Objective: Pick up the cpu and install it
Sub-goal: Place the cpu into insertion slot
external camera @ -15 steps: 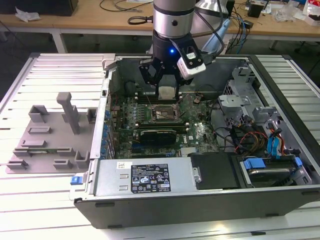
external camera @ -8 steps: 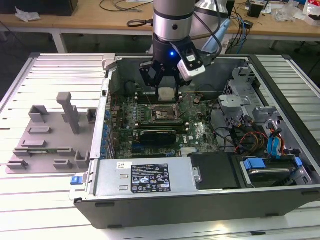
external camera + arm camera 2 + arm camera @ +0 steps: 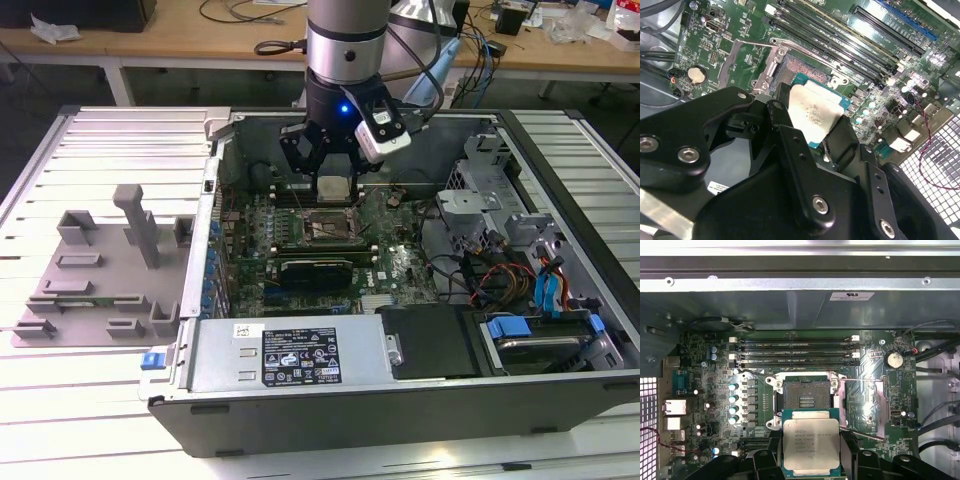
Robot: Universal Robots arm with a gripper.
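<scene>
Square cpu point(image 3: 811, 442), dull silver lid, thin green rim, clamped between black fingers point(image 3: 781, 107), near open socket point(image 3: 807, 392)

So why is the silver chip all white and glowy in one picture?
In the second wrist view, light bounces off the cpu and washes its top white; in the first wrist view it looks evenly grey; in the exterior view a blue light glows on the arm.
</scene>
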